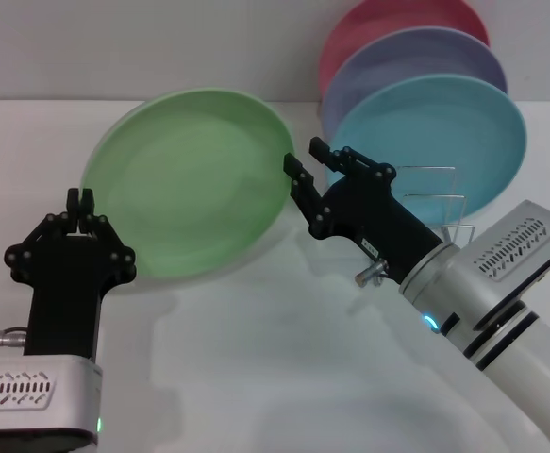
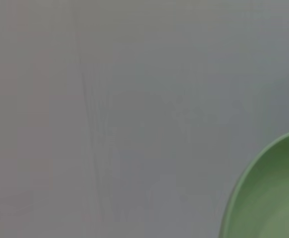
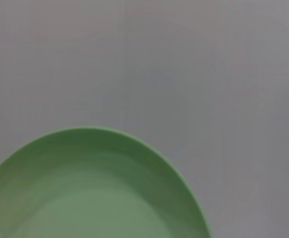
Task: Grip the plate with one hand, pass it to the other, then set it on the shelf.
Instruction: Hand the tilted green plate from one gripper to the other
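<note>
The light green plate [image 1: 190, 179] hangs tilted above the white table, its face turned toward me. My left gripper [image 1: 79, 198] is at the plate's left rim with its fingers close together on the edge. My right gripper [image 1: 305, 156] is at the plate's right rim, its fingers spread apart beside the edge. The plate's rim also shows in the left wrist view [image 2: 268, 198] and in the right wrist view [image 3: 89, 188]. The silver wire shelf [image 1: 441, 200] stands behind my right arm, at the right.
A turquoise plate [image 1: 444, 132], a lavender plate [image 1: 416, 58] and a pink plate [image 1: 388, 24] stand upright in the wire shelf at the back right. The white table [image 1: 275, 359] stretches out in front of both arms.
</note>
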Motion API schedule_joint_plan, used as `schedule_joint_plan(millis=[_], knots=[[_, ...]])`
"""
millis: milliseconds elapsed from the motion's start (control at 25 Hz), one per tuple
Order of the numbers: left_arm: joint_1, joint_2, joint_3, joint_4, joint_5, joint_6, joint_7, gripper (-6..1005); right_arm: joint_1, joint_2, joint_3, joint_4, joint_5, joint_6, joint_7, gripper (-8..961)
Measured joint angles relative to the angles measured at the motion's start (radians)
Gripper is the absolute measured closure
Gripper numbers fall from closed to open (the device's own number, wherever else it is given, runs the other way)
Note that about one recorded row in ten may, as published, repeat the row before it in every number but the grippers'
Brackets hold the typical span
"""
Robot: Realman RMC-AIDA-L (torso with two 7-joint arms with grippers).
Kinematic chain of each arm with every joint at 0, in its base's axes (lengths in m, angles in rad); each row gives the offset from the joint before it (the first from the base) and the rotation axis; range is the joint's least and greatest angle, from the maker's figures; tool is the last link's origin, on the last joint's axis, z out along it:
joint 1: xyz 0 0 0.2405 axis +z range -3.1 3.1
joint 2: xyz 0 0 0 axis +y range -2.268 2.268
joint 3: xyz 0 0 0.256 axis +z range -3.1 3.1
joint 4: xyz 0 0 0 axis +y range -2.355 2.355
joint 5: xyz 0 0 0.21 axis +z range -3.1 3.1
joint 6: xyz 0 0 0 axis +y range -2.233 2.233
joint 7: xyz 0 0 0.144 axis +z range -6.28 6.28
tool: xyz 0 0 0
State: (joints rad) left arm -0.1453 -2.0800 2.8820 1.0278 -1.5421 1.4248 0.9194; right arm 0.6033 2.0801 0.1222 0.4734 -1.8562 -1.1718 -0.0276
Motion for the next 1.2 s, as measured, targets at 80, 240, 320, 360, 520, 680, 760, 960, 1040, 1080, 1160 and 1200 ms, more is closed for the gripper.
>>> schedule_joint_plan(millis=[80,240,320,360,520,680,760,960,1040,1080,1160,1200], knots=[[0.0,0.0,0.0,0.0,0.006,0.0,0.001,915,0.001,0.0,0.006,0.0,0.0,0.002,0.0,621],[0.0,0.0,0.0,0.0,0.011,-0.001,0.001,913,0.002,0.0,0.012,-0.001,0.0,0.01,0.0,620],[0.001,0.0,0.0,0.0,0.018,-0.003,0.001,912,0.003,0.0,0.013,-0.002,0.0,0.011,0.0,629],[0.002,0.0,0.0,0.0,0.02,-0.004,0.001,912,0.003,0.0,0.013,-0.002,0.0,0.011,0.0,637],[0.003,0.0,0.0,0.0,0.023,-0.005,0.001,910,0.005,0.0,0.013,-0.003,0.0,0.012,0.0,671],[0.004,0.0,0.0,-0.001,0.024,-0.007,0.001,909,0.007,0.0,0.013,-0.003,0.0,0.012,0.0,705],[0.004,0.0,0.0,-0.001,0.024,-0.007,0.001,908,0.01,0.001,0.013,-0.004,0.0,0.014,0.0,714],[0.002,0.0,0.0,-0.004,0.025,-0.007,0.001,906,0.016,0.001,0.013,-0.004,0.0,0.034,0.0,715],[0.002,0.0,0.0,-0.004,0.028,-0.008,0.001,905,0.017,0.001,0.013,-0.004,0.0,0.037,0.0,714],[0.003,0.0,0.0,-0.005,0.03,-0.009,0.001,904,0.017,0.001,0.013,-0.004,0.0,0.037,0.0,714],[0.004,0.0,0.0,-0.005,0.035,-0.01,0.001,904,0.018,0.002,0.013,-0.004,0.0,0.038,0.0,733],[0.004,0.0,0.0,-0.005,0.035,-0.01,0.0,903,0.019,0.001,0.013,-0.004,-0.003,0.038,0.0,753]])
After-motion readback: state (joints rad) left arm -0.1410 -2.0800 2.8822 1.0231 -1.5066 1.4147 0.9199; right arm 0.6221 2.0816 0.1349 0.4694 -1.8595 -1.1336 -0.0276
